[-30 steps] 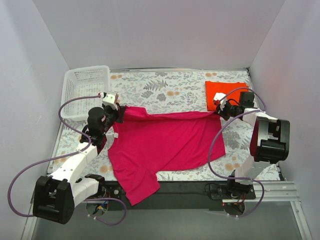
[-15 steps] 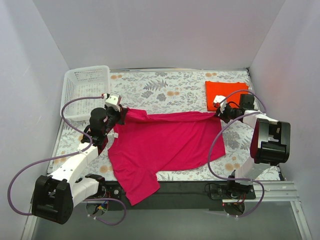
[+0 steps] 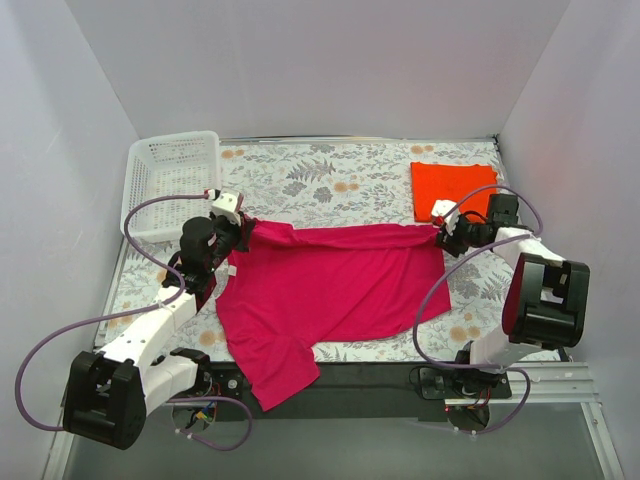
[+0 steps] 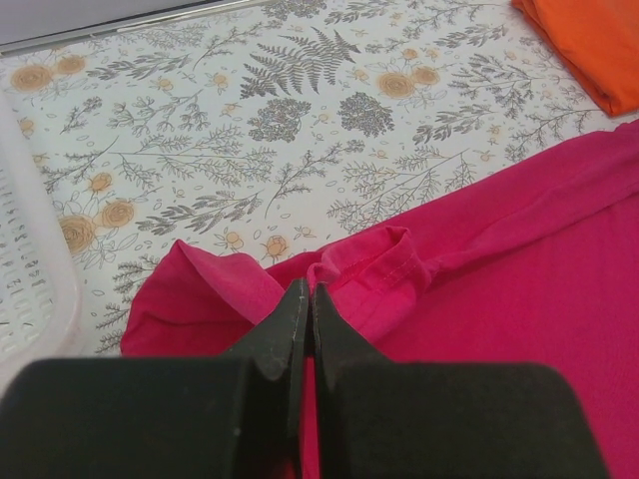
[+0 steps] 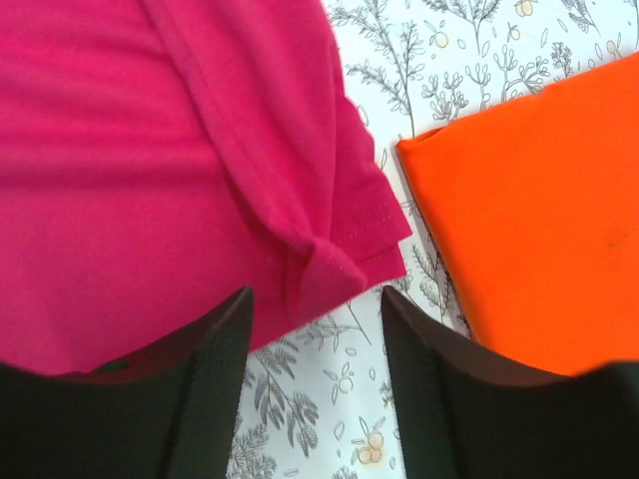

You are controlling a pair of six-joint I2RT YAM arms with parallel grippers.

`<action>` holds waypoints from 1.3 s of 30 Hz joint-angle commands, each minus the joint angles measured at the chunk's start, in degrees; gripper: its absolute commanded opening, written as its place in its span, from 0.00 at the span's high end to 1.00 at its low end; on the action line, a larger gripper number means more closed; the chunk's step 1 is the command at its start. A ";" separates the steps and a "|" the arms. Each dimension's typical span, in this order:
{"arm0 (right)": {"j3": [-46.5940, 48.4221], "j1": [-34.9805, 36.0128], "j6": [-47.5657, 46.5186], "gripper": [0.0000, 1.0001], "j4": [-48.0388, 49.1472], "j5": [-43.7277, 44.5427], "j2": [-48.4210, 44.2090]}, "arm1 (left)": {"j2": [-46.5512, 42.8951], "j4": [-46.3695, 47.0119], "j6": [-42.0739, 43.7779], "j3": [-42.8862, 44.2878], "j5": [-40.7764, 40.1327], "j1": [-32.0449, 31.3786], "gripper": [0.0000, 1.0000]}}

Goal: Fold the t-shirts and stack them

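While left tool sits clamped tight on the magenta-pink soft cloth t-shirt and right tool gapes empty over its hemmed corner, best regrip there before folding evenly.

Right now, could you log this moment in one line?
left tool shut on pink shirt | right tool open | orange shirt folded

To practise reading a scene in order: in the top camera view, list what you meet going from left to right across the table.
white basket → left gripper → magenta t-shirt → orange t-shirt. The right gripper is left out, since it overlaps the orange t-shirt.
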 commanded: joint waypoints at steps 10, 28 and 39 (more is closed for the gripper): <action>1.32 -3.38 5.82 0.44 -6.37 -7.98 -3.94 | -3.86 0.00 1.02 -0.62 -1.04 -0.45 1.00; 13.19 -3.29 28.26 0.47 -8.56 -4.91 9.51 | -8.44 -0.62 1.02 -1.32 -2.80 -0.44 1.00; 14.33 -3.29 28.45 0.69 -13.39 -5.35 11.62 | -8.70 -0.53 0.84 -1.41 -2.27 -0.53 1.00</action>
